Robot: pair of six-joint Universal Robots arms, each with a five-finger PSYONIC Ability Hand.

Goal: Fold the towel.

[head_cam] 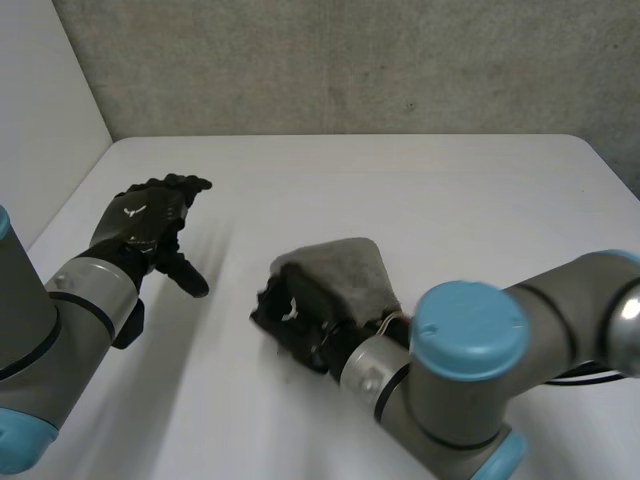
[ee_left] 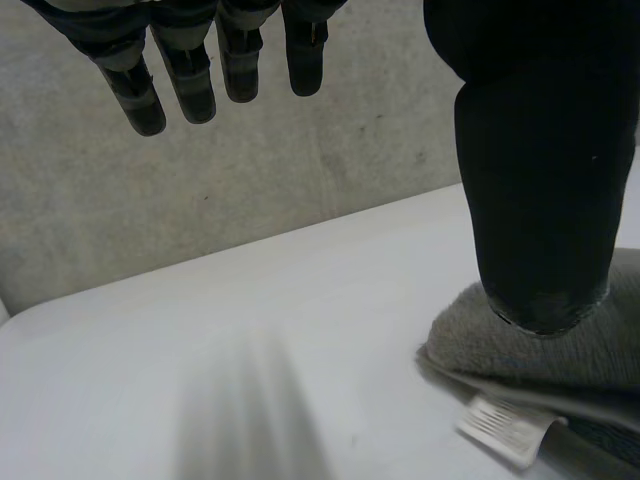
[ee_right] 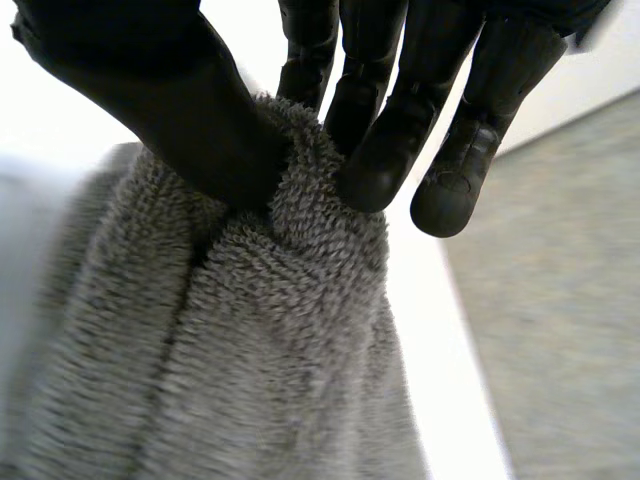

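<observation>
Right hand [head_cam: 292, 318]: thumb and fingers [ee_right: 385, 140] clamped on a ridge of the grey towel [head_cam: 345, 268], pile bunched between them. Pinch grip, not a flat press. Judged purpose: lift one layer w/o dragging the rest. Towel sits near the middle of the white table [head_cam: 420, 180], folded into a compact, layered pad at the right hand. It is not flat, but it is already folded. Left hand [head_cam: 150, 215]: fingers straight and spread, holding nothing, hovering over bare table beside the towel, apart from it. Likely positioned as standby, e.g. to pin or smooth a free edge. White label [ee_left: 505, 430] sits at the towel edge nearest the left hand: useful ref. for locating that edge.
</observation>
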